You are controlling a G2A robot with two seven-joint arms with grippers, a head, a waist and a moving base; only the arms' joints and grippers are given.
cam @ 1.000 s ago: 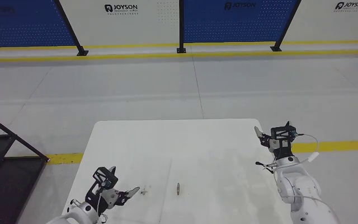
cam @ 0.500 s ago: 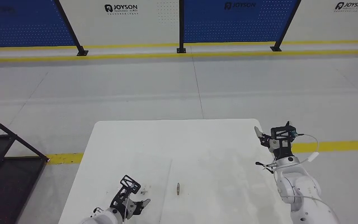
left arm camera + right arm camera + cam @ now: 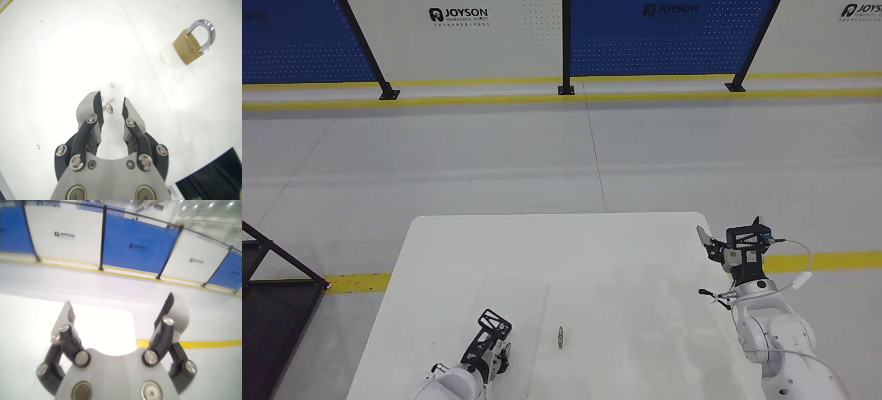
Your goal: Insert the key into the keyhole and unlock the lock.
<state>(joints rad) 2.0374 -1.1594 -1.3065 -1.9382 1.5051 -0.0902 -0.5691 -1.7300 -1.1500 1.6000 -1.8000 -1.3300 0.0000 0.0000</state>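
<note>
While the key [image 3: 108, 109] lies inside the gap of the left gripper [image 3: 111, 97], nothing is gripped.
Partly open and empty, it tilts down over the 7 o'clock side of the table [image 3: 642, 270]; the key's shaft points across the gap toward one pad [image 3: 99, 108]. From above, the padlock [image 3: 188, 50] lies near, at its 3 o'clock. The right gripper [image 3: 119, 301], wide open and empty, sits at the table's 3 o'clock edge.
</note>
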